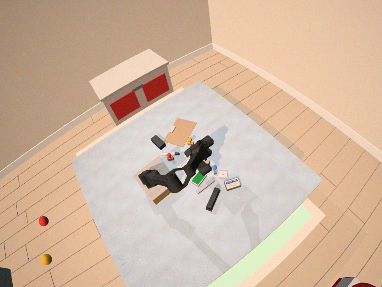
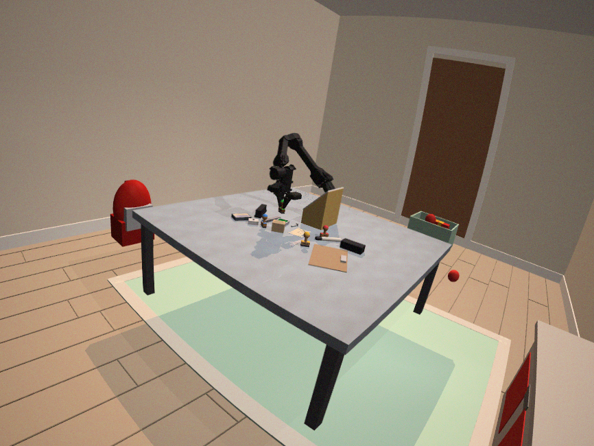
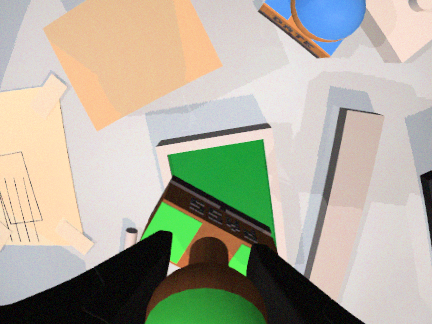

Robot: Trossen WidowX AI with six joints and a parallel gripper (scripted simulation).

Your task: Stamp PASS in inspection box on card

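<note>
My gripper [image 2: 282,202] [image 3: 210,252] is shut on a brown stamp [image 2: 282,210] [image 3: 220,216] with a green knob and green patches on its base. Its raised lettering is hard to read. The stamp hangs a little above the green ink pad [image 1: 198,179] [image 3: 225,167] in its white frame, turned at an angle to it, over the pad's near part in the wrist view. The cream card [image 2: 298,232] [image 3: 45,120], taped at its corners, lies left of the pad in the wrist view. A printed outline [image 3: 33,188] shows on it; its left part is cut off.
A wooden block [image 1: 206,161] [image 2: 278,226] [image 3: 135,60] stands beyond the pad. A blue DATE stamp [image 1: 214,167] [image 3: 327,17] and a pale bar [image 1: 205,186] [image 3: 352,175] are near. A yellow stamp [image 1: 189,140], a red stamp [image 1: 169,156] and a sloped box [image 2: 330,210] stand farther off.
</note>
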